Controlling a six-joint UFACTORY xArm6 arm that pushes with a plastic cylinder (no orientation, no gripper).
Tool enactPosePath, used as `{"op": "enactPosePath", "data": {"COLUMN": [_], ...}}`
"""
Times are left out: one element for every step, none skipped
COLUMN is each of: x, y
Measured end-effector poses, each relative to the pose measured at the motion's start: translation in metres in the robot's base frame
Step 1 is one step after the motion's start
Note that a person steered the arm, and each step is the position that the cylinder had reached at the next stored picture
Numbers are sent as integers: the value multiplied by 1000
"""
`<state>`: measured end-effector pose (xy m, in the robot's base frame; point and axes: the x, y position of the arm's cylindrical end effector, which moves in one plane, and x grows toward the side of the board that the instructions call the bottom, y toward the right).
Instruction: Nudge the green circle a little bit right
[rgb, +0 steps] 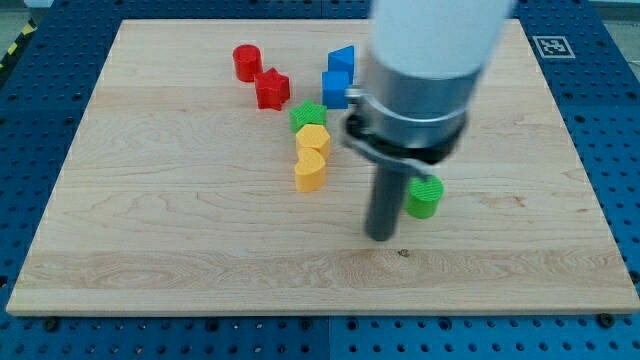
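Note:
The green circle (424, 198) stands on the wooden board (150, 230), right of centre. My tip (380, 236) rests on the board just left of it and slightly lower in the view, close beside it; I cannot tell whether they touch. The rod and the arm's grey body rise above and hide part of the board's top right.
A green star (307, 116), a yellow hexagon (313, 139) and a yellow heart (310, 171) form a column left of my tip. Two blue blocks (338, 78) sit above them. A red cylinder (246, 62) and a red star (271, 89) lie at the top left.

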<state>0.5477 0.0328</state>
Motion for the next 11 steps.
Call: {"op": "enactPosePath", "data": {"x": [-19,-28,-28,-30,-33,-34,-34,-33,-27,-22,-26], "y": [-58,-67,-52,-29,6,47,84,81,34,-26,-85]}}
